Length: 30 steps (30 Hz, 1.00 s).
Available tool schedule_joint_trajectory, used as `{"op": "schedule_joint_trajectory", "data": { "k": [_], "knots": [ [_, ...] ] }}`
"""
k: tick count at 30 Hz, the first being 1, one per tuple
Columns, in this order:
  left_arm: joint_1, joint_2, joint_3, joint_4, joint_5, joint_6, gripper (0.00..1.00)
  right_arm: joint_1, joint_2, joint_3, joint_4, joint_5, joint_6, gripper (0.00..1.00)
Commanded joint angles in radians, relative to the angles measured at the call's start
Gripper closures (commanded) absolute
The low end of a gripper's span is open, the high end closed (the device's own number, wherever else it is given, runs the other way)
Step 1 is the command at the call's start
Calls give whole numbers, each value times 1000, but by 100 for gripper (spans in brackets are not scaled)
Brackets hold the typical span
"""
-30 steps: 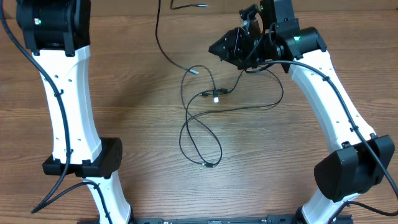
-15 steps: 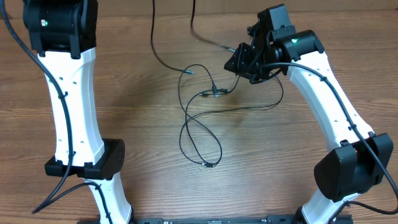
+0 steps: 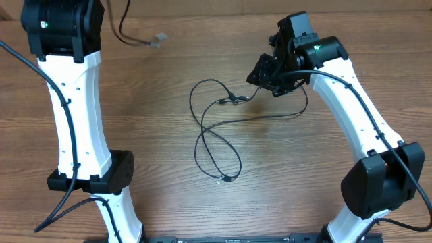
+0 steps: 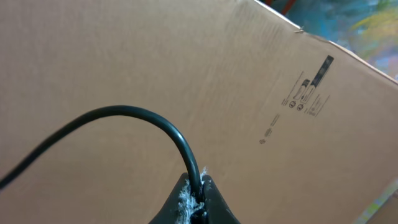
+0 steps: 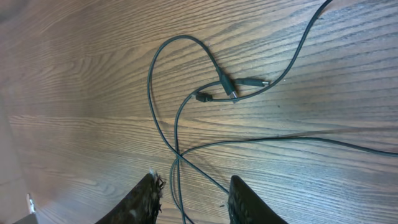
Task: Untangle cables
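Wooden table under both arms; a cardboard panel fills the left wrist view. The cables lie mid-table in loose crossed loops, just beside the right gripper, whose fingers stand apart over them with nothing gripped. The left gripper is clamped on a separate cable, whose plug end shows near the table's far left corner.
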Motion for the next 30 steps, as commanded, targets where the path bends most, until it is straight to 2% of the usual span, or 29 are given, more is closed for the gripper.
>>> {"op": "schedule_joint_trajectory", "data": {
  "k": [1,3,6,11,14,17,21,26,30],
  "knots": [
    [-5,-14,3,-25,-19,49,96,1,-22,-5,6,11,-11,66],
    [-14,-13,-13,-49,-20,36,96,1,-22,-5,7,11,-11,66],
    [-16,-13,-61,-47,-21,-81,95,1,-22,-5,3,11,-11,66],
    [-14,-13,-139,47,-25,-180,96,1,-22,-5,-19,11,-12,67],
    [-12,-13,-194,112,-103,-360,96,1,-22,-5,-27,11,-14,68],
    [3,-11,-222,125,-198,-464,96,1,-22,-5,-36,11,-14,68],
    [52,19,-226,125,-305,-461,96,1,-22,-5,-64,11,-14,70],
    [143,74,-226,129,-311,-352,96,1,-22,-5,-95,11,-14,75],
    [244,137,-226,111,-307,-296,96,1,-22,-5,-103,11,-14,75]
  ]
}}
